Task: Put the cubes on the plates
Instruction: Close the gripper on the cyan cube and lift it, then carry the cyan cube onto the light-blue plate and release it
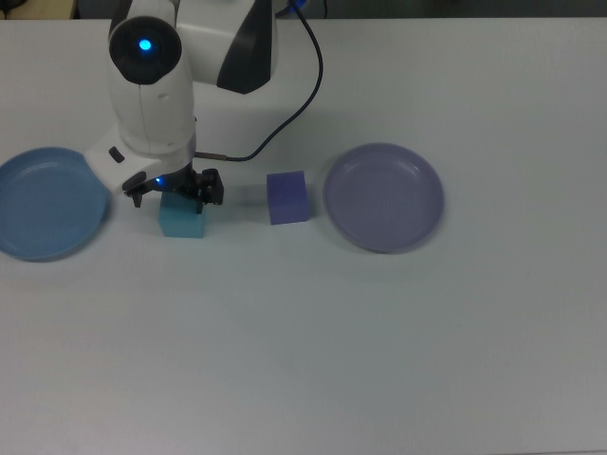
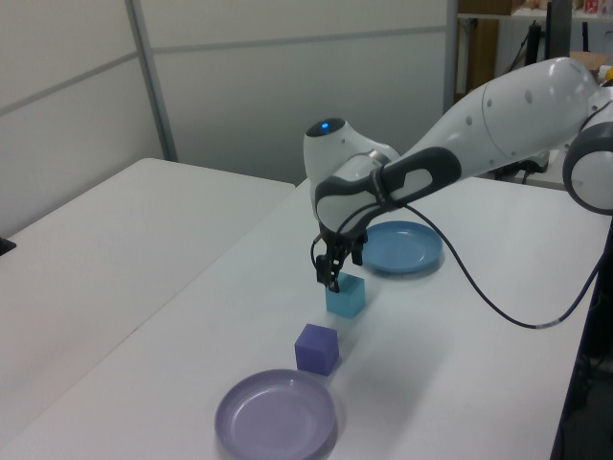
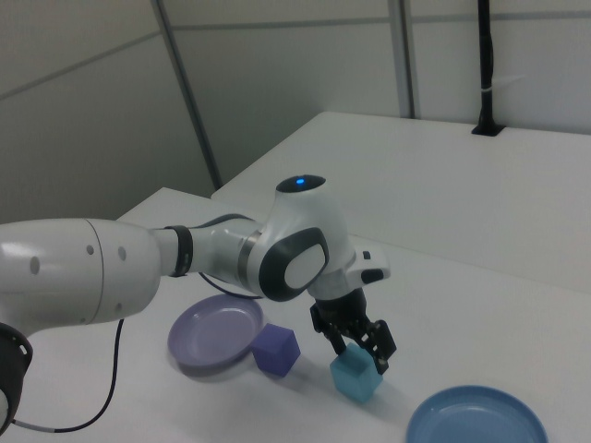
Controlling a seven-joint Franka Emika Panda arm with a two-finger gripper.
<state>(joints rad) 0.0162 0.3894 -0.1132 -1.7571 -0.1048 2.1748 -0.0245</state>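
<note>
Under the white arm, half-hiding the small matte turquoise cube (image 1: pixel 182 220), hangs the spread black gripper (image 1: pixel 175 188), fingers straddling it

The arm (image 2: pixel 498 105) has rounded white shells with dark grey joint bands, a blue light, a black cable (image 1: pixel 302 90) and a black gripper (image 1: pixel 174 185).

white table (image 1: pixel 379 341) | on it: blue plate (image 1: pixel 38 204), turquoise cube (image 1: pixel 182 221), violet cube (image 1: pixel 286 197), lavender plate (image 1: pixel 384 196)

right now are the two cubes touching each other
Apart. The top view shows bare white table between the turquoise cube and the violet cube; the left view shows the same gap.
</note>
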